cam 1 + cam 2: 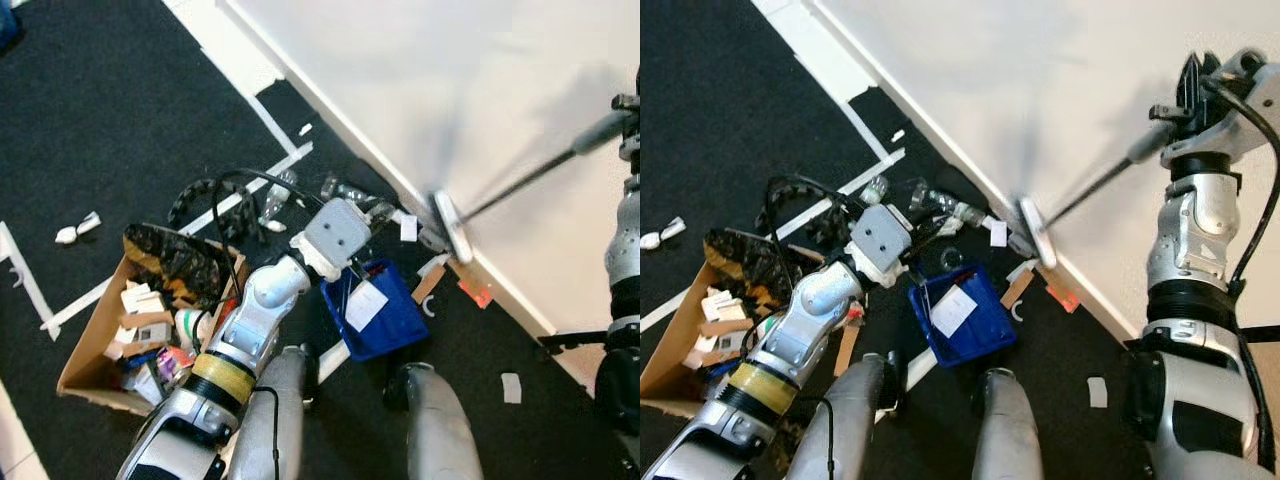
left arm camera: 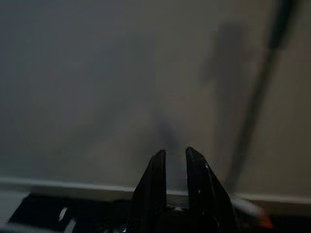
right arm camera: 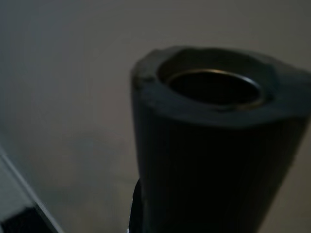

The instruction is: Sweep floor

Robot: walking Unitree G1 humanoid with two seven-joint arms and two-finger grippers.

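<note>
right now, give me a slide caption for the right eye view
Right end effector sweeps broom along the white wall's base toward a blue dustpan amid litter on black floor.

Indoor test room or robotics workspace rather than a lived-in home. Evidence: a black carpet floor (image 1: 90,110) marked with strips of white tape (image 1: 262,112) laid in straight lines, as for marking out zones; a plain white wall (image 1: 1060,90) with a white skirting board (image 1: 340,125) and no furnishings against it. Scattered on the carpet lie staged litter items: paper scraps (image 1: 511,387), a crumpled white wrapper (image 1: 76,231), clear plastic pieces (image 1: 940,205). An open cardboard box (image 1: 85,362) crammed with mixed packaging and a blue bin (image 1: 372,312) sit on the carpet.
</note>
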